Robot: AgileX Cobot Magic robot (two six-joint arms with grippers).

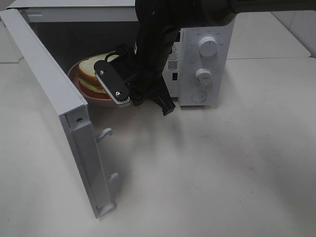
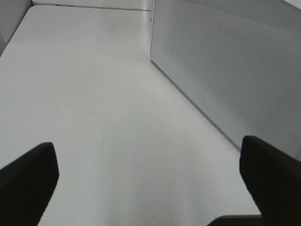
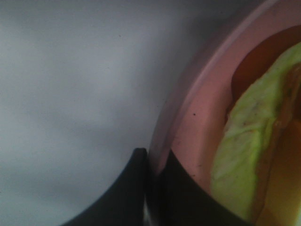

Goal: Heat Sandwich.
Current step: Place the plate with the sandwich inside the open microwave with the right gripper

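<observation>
At microwave mouth, right fingers pinch glossy round pink plate rim; left fingers splayed.

High cam looks down from the front at the worktop and open microwave. Left wrist cam sits low, facing along the worktop beside the door. Right wrist cam is jammed against the plate rim; high cam sees that too.

sandwich half hidden behind right gripper, plate cut off and blurred, microwave top cropped
</observation>
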